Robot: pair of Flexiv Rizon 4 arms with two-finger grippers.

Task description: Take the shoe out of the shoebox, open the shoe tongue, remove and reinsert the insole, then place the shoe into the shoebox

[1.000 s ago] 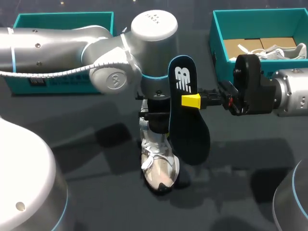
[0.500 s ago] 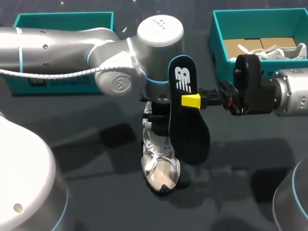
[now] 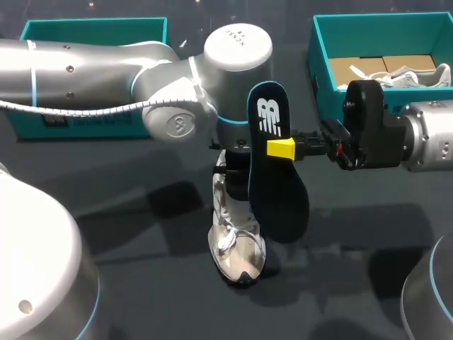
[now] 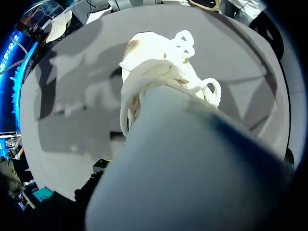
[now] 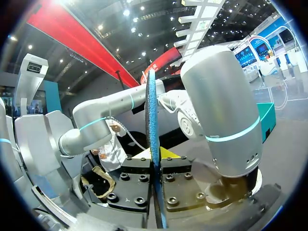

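A white and silver shoe (image 3: 237,248) stands on the dark table at the middle, toe toward the front edge. My left gripper (image 3: 230,170) sits at its heel end, mostly hidden under the wrist. In the left wrist view the shoe (image 4: 159,67) is in the upper middle, laces and toe ahead, and a large pale shape in the foreground hides the gripper. Just right of the shoe, my right gripper (image 3: 282,148) is shut on a dark insole (image 3: 277,191) held upright above the table. In the right wrist view the insole (image 5: 152,120) stands edge-on between the yellow tips of my right gripper (image 5: 156,161).
A teal shoebox (image 3: 322,53) at the back right holds cardboard and another pale shoe (image 3: 410,76). A second teal box (image 3: 92,32) stands at the back left behind my left arm. My left arm's wrist (image 5: 221,110) rises close beside the insole.
My left wrist has shifted a little to the right and toward the front, and the shoe has turned slightly with it. The right arm and the insole have kept still.
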